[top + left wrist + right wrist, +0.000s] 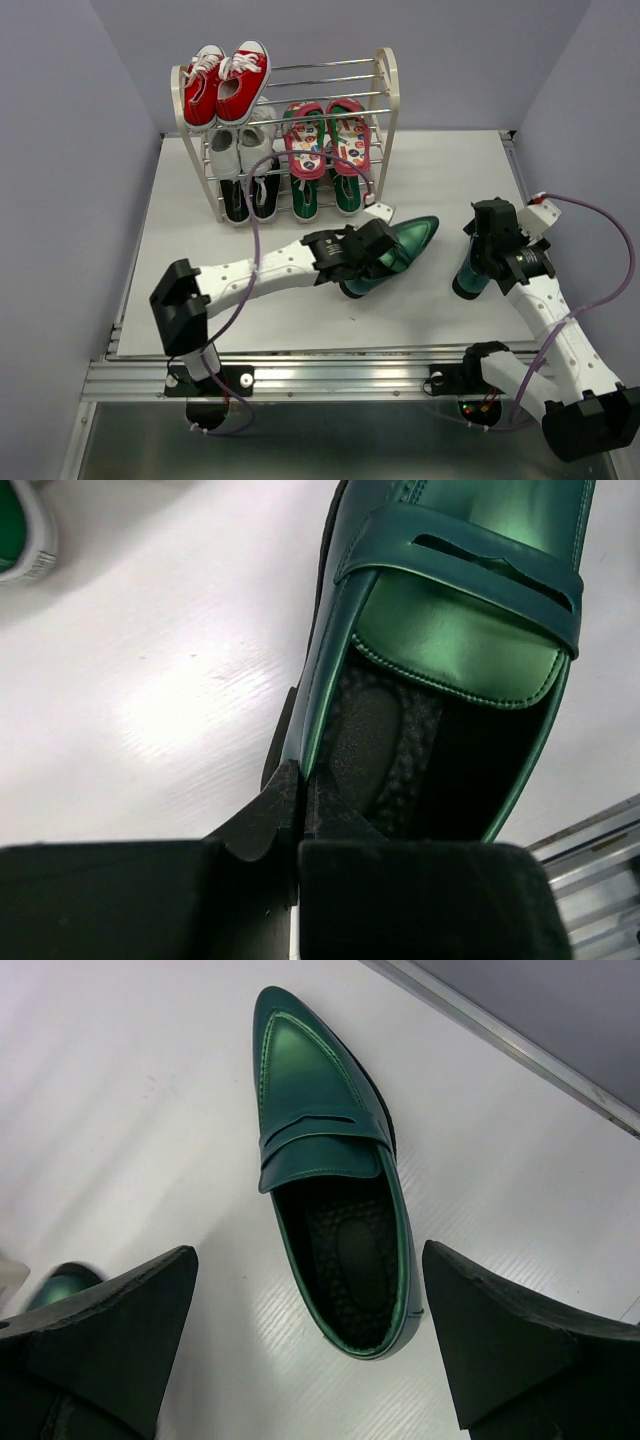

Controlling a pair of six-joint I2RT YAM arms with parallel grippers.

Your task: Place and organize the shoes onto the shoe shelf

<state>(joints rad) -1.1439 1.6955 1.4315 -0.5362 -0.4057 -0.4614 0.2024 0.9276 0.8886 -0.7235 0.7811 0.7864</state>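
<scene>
My arms (255,268): white link shells, black joint housings.
My cables (253,230): purple, one looping off each wrist.
My fingers (110,1340): matte black, wedge-shaped.

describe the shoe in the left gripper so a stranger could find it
Above the table, look in front of the shoe shelf, just right of centre. The glossy dark-green pointed shoe is there, its rim pinched by the left gripper; its twin under the right gripper is unheld.

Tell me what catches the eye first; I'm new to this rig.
The left gripper pinches the rim of a glossy dark-green loafer above the centre of the table. The right gripper hangs open over its twin at right. Behind them, red sneakers top the shoe shelf.
</scene>
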